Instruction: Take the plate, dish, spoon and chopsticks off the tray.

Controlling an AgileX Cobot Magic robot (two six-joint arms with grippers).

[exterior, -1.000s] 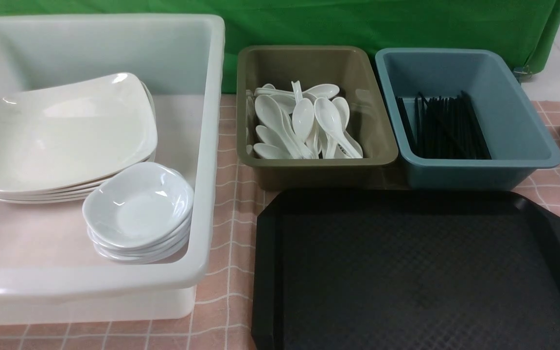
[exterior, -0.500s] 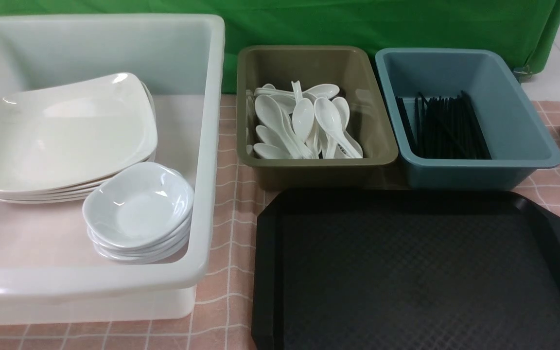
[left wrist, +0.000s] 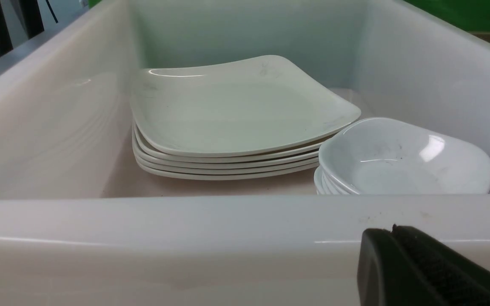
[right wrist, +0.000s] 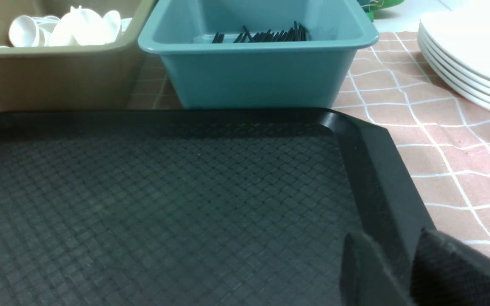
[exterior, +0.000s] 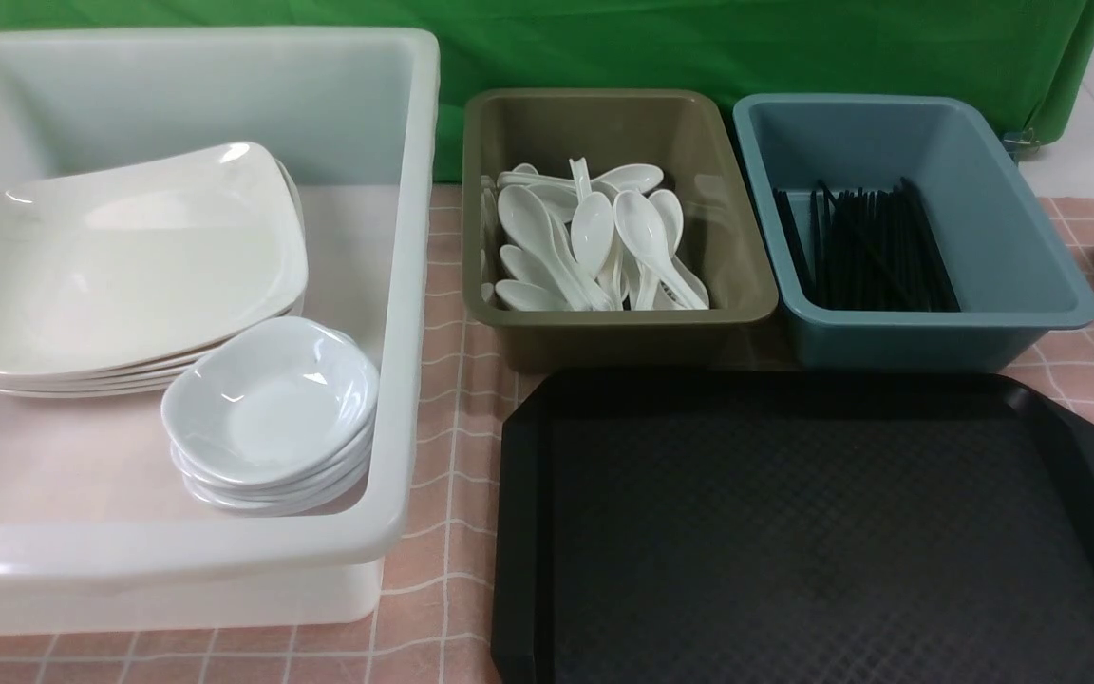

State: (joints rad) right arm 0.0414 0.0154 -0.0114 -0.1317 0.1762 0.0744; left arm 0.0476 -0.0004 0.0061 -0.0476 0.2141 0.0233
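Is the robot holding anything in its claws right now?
No. The left gripper and right gripper hold nothing; the tray looks bare.

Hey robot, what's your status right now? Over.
Left gripper looks shut, holding nothing; right gripper unclear. Tray bare. Plates, spoons, chopsticks sit in bins. Nothing in the way.

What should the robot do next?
Probably nothing more than keep its arms back. The black tray looks bare, and plates, spoons and chopsticks already sit in their bins, so the clearing seems finished.
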